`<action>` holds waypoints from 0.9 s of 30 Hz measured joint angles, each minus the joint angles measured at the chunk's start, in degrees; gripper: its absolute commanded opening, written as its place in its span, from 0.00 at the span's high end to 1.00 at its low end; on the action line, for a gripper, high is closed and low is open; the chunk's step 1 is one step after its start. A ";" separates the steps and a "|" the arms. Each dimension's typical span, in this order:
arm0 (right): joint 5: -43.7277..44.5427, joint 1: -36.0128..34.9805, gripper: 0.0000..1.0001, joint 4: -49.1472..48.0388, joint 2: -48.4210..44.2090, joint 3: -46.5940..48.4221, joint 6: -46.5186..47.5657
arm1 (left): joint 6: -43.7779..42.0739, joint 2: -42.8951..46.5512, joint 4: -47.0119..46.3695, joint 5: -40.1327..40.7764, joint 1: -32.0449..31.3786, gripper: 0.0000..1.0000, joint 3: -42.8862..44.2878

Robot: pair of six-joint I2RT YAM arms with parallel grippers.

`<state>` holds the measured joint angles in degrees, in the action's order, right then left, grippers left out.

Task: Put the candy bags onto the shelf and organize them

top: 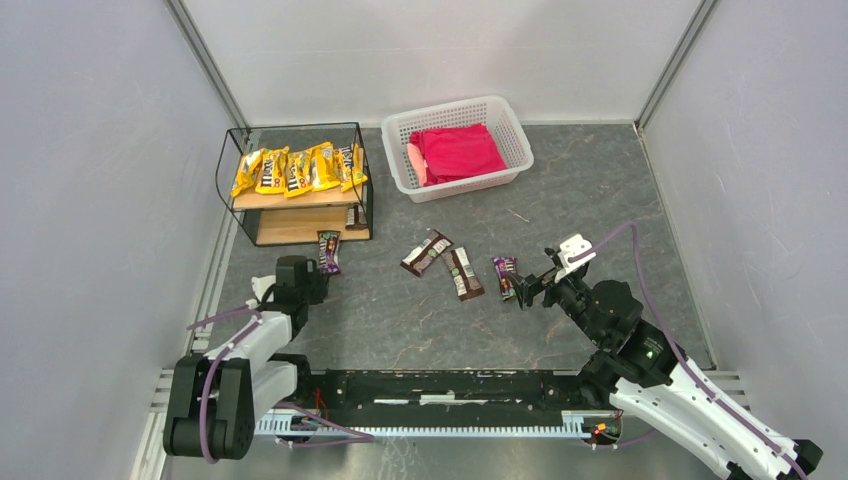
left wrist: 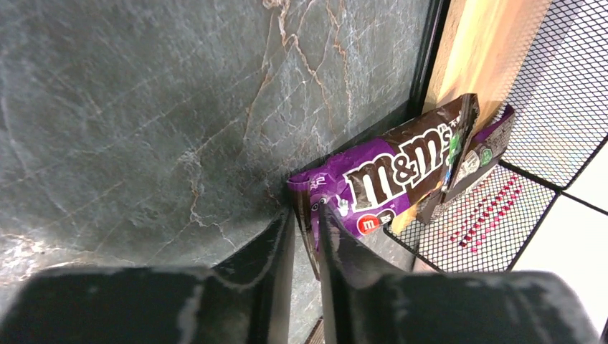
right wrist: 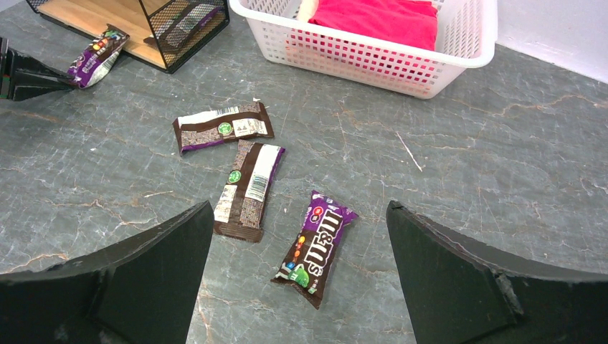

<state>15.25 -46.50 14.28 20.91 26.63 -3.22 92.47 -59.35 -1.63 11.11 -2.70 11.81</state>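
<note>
Fingers of the left gripper [left wrist: 305,215] stand nearly together, pinching the crimped near end of a purple M&M's bag [left wrist: 380,179] between them. The bag's far end reaches onto the front edge of the lower board of the shelf [top: 240,165], which is a black wire rack with two pale wooden boards at the far left of the dark marbled table [top: 600,200]. A dark brown bag [left wrist: 473,161] is already on that lower board, turned on its edge against the mesh side panel, just beside the held bag's far end. The upper board carries a row of yellow candy bags [top: 300,170], overlapping one another from left to right. The right gripper [right wrist: 299,215] is spread wide and holds nothing. It hangs above three more packets lying flat on the table between the two arms. Two of these are brown packets lying back side up, one [right wrist: 222,127] nearer the shelf and the other [right wrist: 249,188] touching it at a corner. The third is a face-up M&M's bag [right wrist: 315,247], slightly apart from that pair and roughly below the open fingers. A white perforated basket [right wrist: 373,61] with a red cloth [top: 455,150] in it sits at the back of the table, to the right of the shelf.
</note>
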 measured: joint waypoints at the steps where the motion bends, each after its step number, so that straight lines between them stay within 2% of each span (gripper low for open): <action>1: 0.00 0.00 0.02 0.00 0.00 0.00 0.00 | 0.02 -0.42 -0.39 -0.33 0.00 0.85 0.00; 4: 0.00 0.00 0.02 0.00 0.02 0.00 0.00 | 0.04 -1.05 -1.44 -0.87 0.00 0.97 0.00; 16: 0.00 0.00 0.02 -0.02 0.17 -0.02 0.00 | 0.07 -5.97 -5.66 -1.20 0.76 0.98 4.55; 27: 0.00 0.00 0.02 -0.07 0.68 -0.26 0.00 | 0.22 -15.61 -11.54 -1.20 1.14 0.98 10.56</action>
<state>15.25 -46.50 14.22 21.58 26.37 -3.22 92.68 -74.96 -13.17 9.91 -1.56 22.37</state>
